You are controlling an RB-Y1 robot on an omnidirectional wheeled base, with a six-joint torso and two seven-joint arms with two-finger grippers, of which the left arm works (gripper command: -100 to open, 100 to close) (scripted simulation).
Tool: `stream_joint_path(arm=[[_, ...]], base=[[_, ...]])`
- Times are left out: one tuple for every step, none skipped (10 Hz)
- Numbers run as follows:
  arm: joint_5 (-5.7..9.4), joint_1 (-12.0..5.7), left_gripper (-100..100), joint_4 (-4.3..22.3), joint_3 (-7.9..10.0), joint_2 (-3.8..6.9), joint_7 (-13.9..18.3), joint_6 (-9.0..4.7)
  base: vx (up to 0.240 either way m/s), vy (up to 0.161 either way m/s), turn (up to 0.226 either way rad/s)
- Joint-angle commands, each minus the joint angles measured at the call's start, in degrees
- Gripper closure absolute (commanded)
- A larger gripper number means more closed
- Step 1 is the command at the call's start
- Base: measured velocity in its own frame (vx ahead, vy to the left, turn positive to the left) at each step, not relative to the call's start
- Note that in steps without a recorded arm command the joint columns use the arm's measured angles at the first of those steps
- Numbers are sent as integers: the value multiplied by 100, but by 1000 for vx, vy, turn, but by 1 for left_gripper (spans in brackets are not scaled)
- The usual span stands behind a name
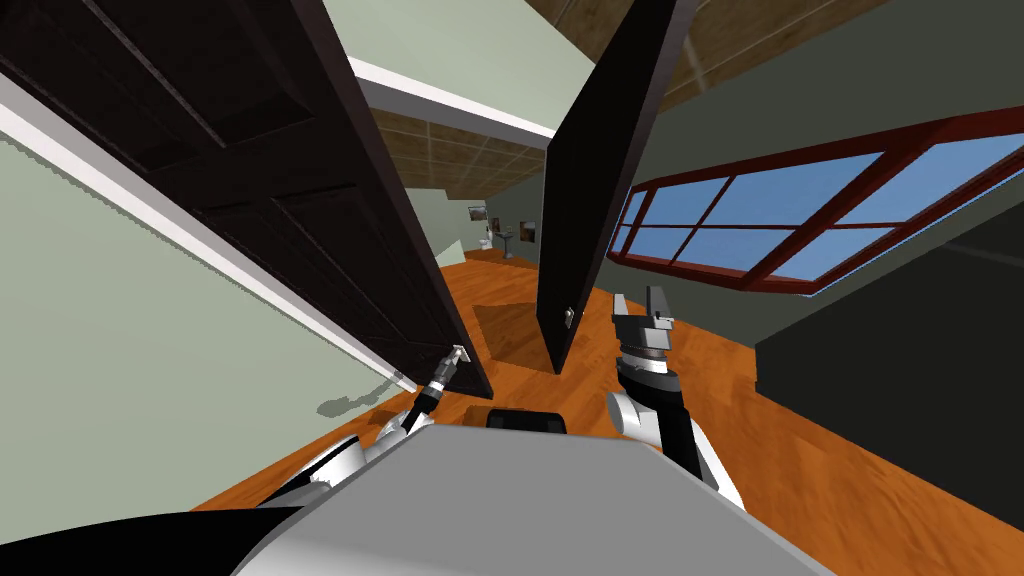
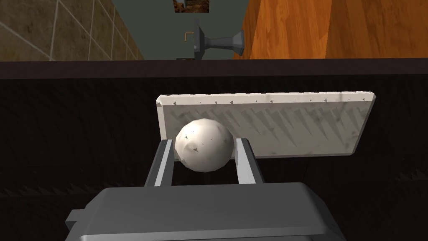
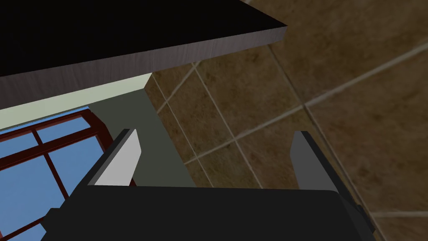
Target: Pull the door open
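Our left gripper (image 2: pixel 204 143) is clenched on the white round doorknob (image 2: pixel 204 146), its fingers (image 2: pixel 165 161) pressing the knob's sides. The knob sits on a pale backplate (image 2: pixel 284 125) by the dark door (image 1: pixel 300 200)'s free edge, at 11 o'clock. A second dark door leaf (image 1: pixel 590 180) stands edge-on at 12 o'clock. Between the two, orange floor (image 1: pixel 500 290) runs to what may be a pedestal sink (image 1: pixel 508 240). Our right gripper (image 1: pixel 638 305) is raised at 1 o'clock, released.

Dark panelled door (image 1: pixel 300 180), ajar, with round whitish knob (image 2: pixel 204 144) on pale oblong plate (image 2: pixel 292 125)
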Motion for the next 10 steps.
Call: stream_joint_path(arm=[[3,93,100,-15,-187,118,117,-193],[8,144,100,-33,-275,182,169,-286],[9,163,100,-39,-308,207,189,-321],[11,186,100,-47,-348,236,213,-364],[16,221,100,-123,-317,250,173,-263],[50,281,100,-68,-429,295,214,-413],[62,294,100,-55,-460,310,225,-458],[88,322,100,-25,-528,341,249,-557],[102,338,100,-9,-565,359,262,-611],[102,338,100,-9,-565,359,262,-611]], base=[[-200,109,-125],[-191,54,-94],[-148,30,-17],[-105,40,-18],[-49,20,2],[-122,64,-158],[-147,99,-172],[-167,72,-157],[-166,74,-111],[-110,51,-13]])
